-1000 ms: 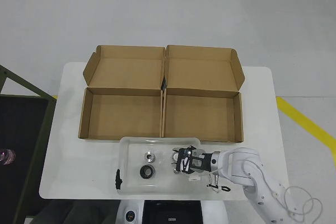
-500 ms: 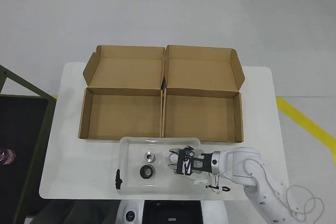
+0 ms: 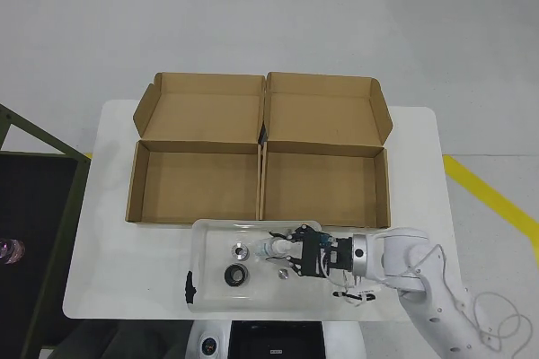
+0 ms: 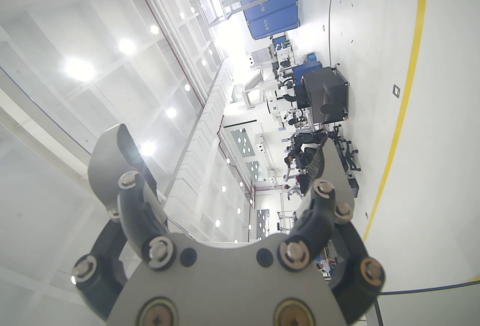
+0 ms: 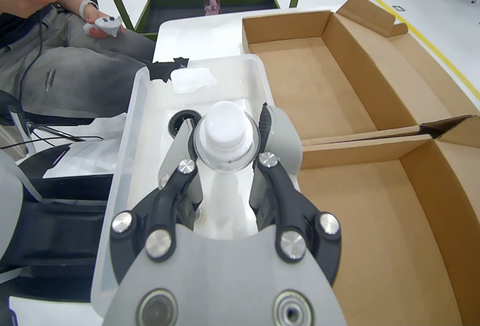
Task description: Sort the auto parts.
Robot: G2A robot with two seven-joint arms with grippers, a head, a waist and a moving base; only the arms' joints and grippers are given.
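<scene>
Right gripper (image 5: 227, 124): pinched on the white part (image 5: 225, 139), held over the clear tray (image 5: 137, 106).
Left gripper (image 4: 219, 147): fingers spread apart, nothing between them, aimed at the ceiling (image 4: 75, 23).
Tray floor: bore a silver ring (image 3: 239, 250) and a black ring (image 3: 236, 275), close together but apart.
Boxes (image 3: 198, 187): two, open, side by side just behind the tray.

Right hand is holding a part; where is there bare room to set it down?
Both cardboard boxes have bare floors: the left box and the right box. The table strip left of the clear tray is free. The tray is crowded: silver part, black ring and the right hand with its white part.
</scene>
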